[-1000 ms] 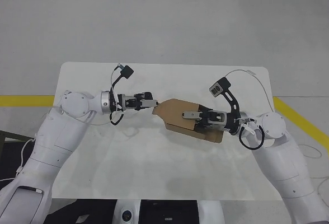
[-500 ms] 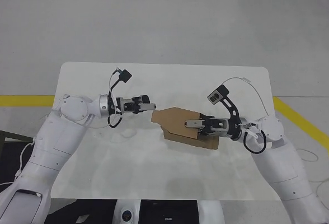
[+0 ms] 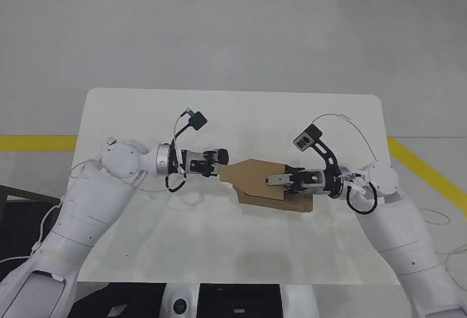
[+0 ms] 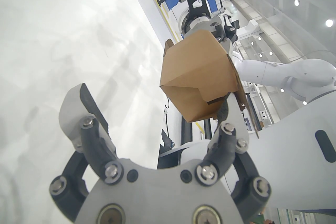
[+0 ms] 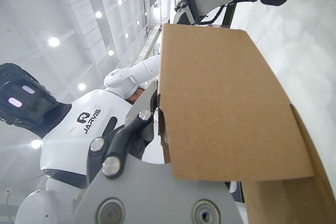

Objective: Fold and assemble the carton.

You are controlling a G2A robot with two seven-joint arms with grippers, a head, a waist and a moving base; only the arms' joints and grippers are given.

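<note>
1. The left gripper point(image 4: 153, 97) has its fingers point(image 4: 90, 109) spread wide, with nothing between them. One tip lies at the lower corner of the carton point(image 4: 195, 78); whether it touches cannot be told.
2. The right gripper point(image 3: 277, 179) is judged to be clamped on a side wall of the carton. One finger point(image 5: 141, 107) is seen against the wall's edge, and the other is hidden by cardboard.
3. The carton is held off the table point(image 3: 138, 111), above its middle and between the two arms. Its tapered end is turned toward the left gripper.
4. The step in hand is judged to be the closing of that end. The flaps point(image 4: 207, 101) there are already folded in and overlapped, with a notch showing, and one raw edge stands loose beside them.
5. For the next move, the loose flap would need to be pressed or tucked home by the left gripper while the carton is braced by the right. The push should be aligned with the notch and kept gentle, or the walls may be buckled or the carton pulled from the clamp.
6. The carton is brown corrugated board, matte, sharply creased and fluted at its cut edges. The fingers are faced with dark, grainy, rubber-like pads point(image 4: 94, 114) on pale shells with black links. The table is white, smooth and faintly mottled.
</note>
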